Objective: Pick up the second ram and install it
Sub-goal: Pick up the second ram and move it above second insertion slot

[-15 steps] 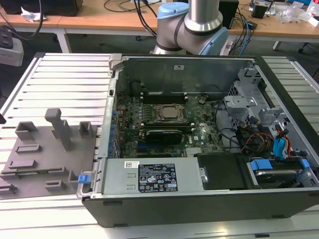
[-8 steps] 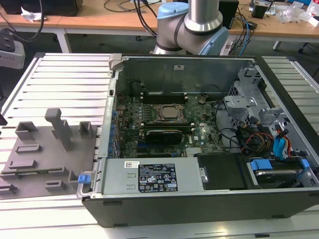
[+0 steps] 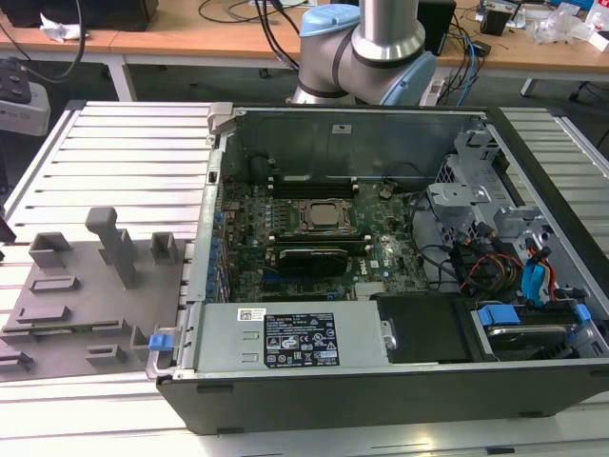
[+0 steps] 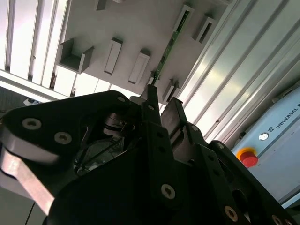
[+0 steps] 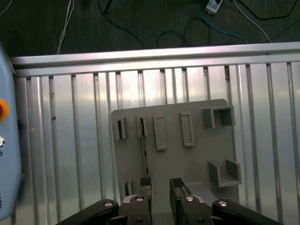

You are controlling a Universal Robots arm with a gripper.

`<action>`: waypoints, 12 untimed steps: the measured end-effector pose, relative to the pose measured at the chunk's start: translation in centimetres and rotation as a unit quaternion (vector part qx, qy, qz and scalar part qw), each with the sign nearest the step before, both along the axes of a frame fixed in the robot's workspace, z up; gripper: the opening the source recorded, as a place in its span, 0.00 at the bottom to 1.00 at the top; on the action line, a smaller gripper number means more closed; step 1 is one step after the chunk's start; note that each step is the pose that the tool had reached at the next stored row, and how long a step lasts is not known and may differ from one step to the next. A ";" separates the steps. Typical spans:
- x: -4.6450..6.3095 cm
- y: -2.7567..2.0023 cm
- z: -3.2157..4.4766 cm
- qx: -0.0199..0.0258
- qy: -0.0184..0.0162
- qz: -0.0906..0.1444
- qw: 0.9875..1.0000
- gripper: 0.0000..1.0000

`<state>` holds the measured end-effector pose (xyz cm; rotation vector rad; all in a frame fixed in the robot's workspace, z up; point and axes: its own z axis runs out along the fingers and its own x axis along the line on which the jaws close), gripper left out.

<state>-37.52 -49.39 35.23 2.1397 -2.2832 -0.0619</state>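
Note:
The second ram (image 5: 144, 154) is a thin green stick standing on edge in grey slotted holder blocks on a grey plate (image 5: 187, 164). In the second wrist view the ram (image 4: 168, 47) runs away from the fingertips across the plate. My gripper (image 5: 161, 185) hangs well above the plate and is open, with nothing between its fingers. One fingertip (image 5: 145, 183) lines up with the near end of the ram and the other sits off to its side. In the exterior view the ram (image 3: 67, 329) lies along the plate's near part, left of the computer case.
The open computer case (image 3: 381, 381) holds a motherboard with a silver processor (image 3: 324, 215) and dark memory slots (image 3: 309, 183) beside it. Taller grey blocks (image 3: 114, 243) rise from the plate. A ribbed metal table (image 3: 124, 162) lies under everything. Cables and drive bays fill the case's right side.

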 end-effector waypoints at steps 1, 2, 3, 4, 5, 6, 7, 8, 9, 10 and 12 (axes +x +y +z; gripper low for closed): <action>0.0 0.00 -0.07 0.000 0.000 0.000 1.000 0.30; 0.0 0.00 -0.15 0.000 0.000 0.000 1.000 0.30; 0.0 0.00 -0.23 0.000 0.000 0.000 1.000 0.30; 0.0 0.00 -0.29 0.000 0.000 0.000 1.000 0.30; 0.0 0.00 -0.37 0.000 0.000 0.000 1.000 0.30; 0.0 0.00 -0.43 0.000 0.000 0.000 1.000 0.30; 0.0 0.00 -0.48 0.000 0.000 0.000 1.000 0.30; 0.0 0.00 -0.60 0.000 0.000 0.000 1.000 0.30; 0.0 0.00 -0.67 0.000 0.000 0.000 1.000 0.30; 0.0 0.00 -0.73 0.000 0.000 0.000 1.000 0.30; 0.0 0.00 -0.85 0.000 0.000 0.000 1.000 0.30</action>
